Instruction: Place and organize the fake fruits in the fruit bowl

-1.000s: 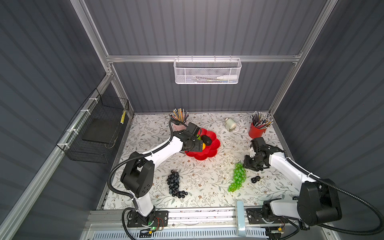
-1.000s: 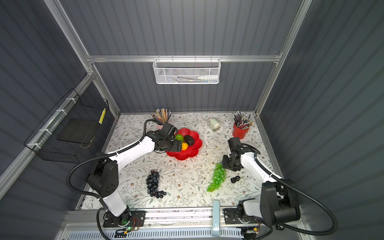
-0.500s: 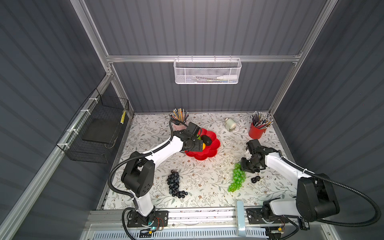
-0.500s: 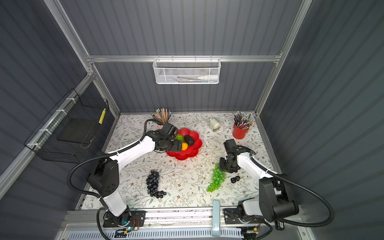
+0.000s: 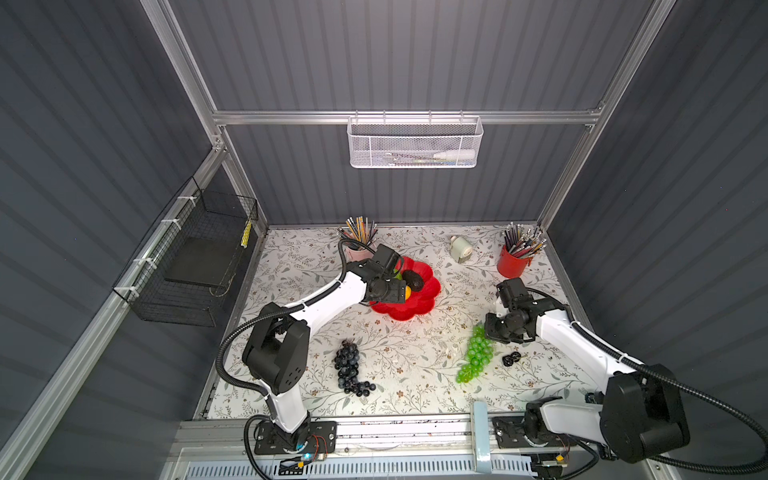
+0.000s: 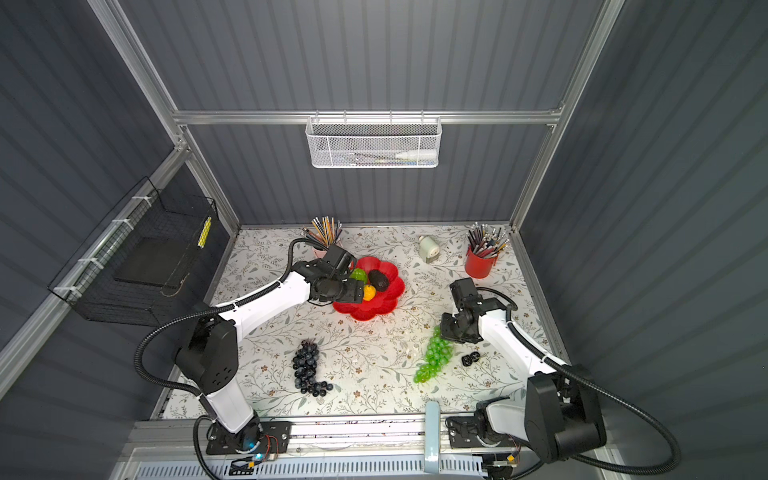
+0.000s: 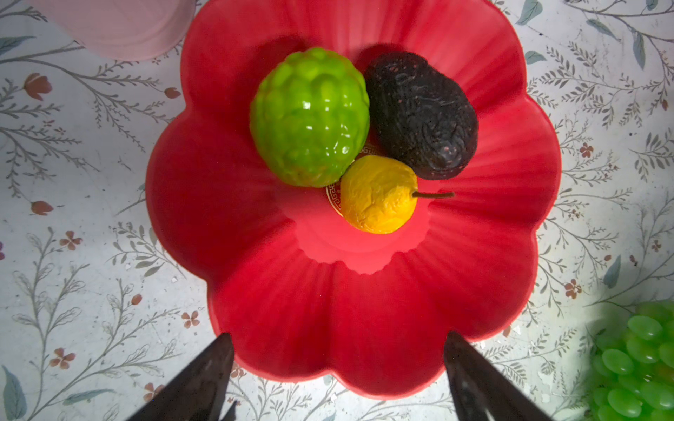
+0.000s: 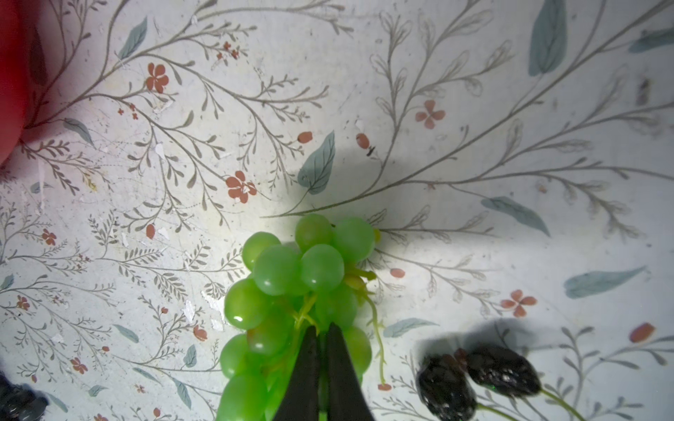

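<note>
The fruit bowl (image 5: pixel 409 311) is seen near the middle of both top views, towards the rear of the bench (image 5: pixel 399 345). Three fruits are gathered inside it, touching one another: a green ball (image 7: pixel 310 116), a black oval (image 7: pixel 419 113) and a small yellow fruit (image 7: pixel 377 195) with a thin stalk. The left end effector (image 7: pixel 339 346) is held over the bowl's rim with its fingers spread wide, and nothing is gripped between them. A pink cup (image 7: pixel 120 25) stands just beside the bowl.

The green grape bunch (image 5: pixel 478 353) lies on the bench at the lower right of a top view, well apart from the bowl. The right end effector (image 8: pixel 320 333) is set at the upper end of this bunch, with its fingers pressed together on the stalk among the grapes. Two small dark fruits (image 8: pixel 477 379) lie just beside the bunch, on its right in both top views.

The dark purple grape bunch (image 5: pixel 349 370) lies left of centre and low in the frame, well apart from both end effectors. A red pencil cup (image 5: pixel 513 264) is placed at the bench's upper right corner.
</note>
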You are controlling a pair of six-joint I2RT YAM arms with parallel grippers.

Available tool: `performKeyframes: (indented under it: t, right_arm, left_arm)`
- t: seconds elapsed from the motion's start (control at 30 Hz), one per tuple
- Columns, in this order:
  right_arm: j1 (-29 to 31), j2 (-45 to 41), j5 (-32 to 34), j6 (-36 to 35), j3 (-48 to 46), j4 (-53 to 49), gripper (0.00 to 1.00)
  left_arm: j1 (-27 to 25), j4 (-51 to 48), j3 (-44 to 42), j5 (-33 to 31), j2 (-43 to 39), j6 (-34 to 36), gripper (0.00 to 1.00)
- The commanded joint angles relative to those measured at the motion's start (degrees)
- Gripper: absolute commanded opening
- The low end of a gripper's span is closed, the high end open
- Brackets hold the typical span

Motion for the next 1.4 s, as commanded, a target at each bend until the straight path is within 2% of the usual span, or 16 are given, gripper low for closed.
performKeyframes:
  t: [0.0,0.07,0.1,0.13,0.47,0.6,0.7,0.77,1.03,1.17,1.3,1.37]
  right_arm:
    - [0.56,-0.03,-0.19,0.16,1.41,-1.57,0.03]
    - [0.57,0.33,-0.86,0.16,1.57,-1.43,0.08]
    - [0.57,0.69,-0.92,0.16,1.59,-1.58,0.19]
    - [0.57,0.92,-1.08,0.11,1.56,-1.63,0.21]
    - [0.57,-2.52,-1.21,2.74,0.87,-4.64,0.27]
    - [0.65,-4.90,0.52,4.85,-0.19,-5.96,0.38]
    - [0.35,-6.88,1.91,6.95,0.06,-6.71,0.41]
    - [0.04,-6.80,0.46,7.72,-0.27,-6.97,0.41]
    - [0.36,-7.42,-3.21,11.21,-4.07,-5.28,0.26]
    - [1.56,-10.69,0.83,12.98,-5.40,-7.71,0.30]
    - [4.30,-7.13,4.03,15.09,-5.09,-9.03,0.31]
    - [6.59,-10.68,7.58,17.49,-5.33,-9.48,0.31]
  left_arm:
    - [0.26,-0.66,0.93,0.71,0.86,-0.39,0.90]
    - [0.26,-0.66,0.82,0.71,0.76,-0.35,0.90]
    - [0.26,-0.60,0.72,0.77,0.77,-0.49,0.90]
    - [0.26,-0.48,0.67,0.80,0.69,-0.53,0.90]
    - [0.26,0.13,0.41,1.59,0.78,-0.70,0.90]
    - [0.26,0.22,0.31,1.88,0.96,-0.91,0.90]
    - [0.26,0.34,-0.03,1.94,0.69,-0.96,0.90]
    - [0.26,0.36,-0.26,1.94,0.58,-0.88,0.90]
    - [0.26,1.09,-1.08,2.25,0.26,-0.97,0.90]
    - [0.28,1.43,-1.70,2.15,0.12,-0.83,0.90]
    - [0.27,1.67,-1.87,2.56,0.28,-0.94,0.90]
    - [0.26,1.60,-2.14,2.27,-0.17,-0.81,0.90]
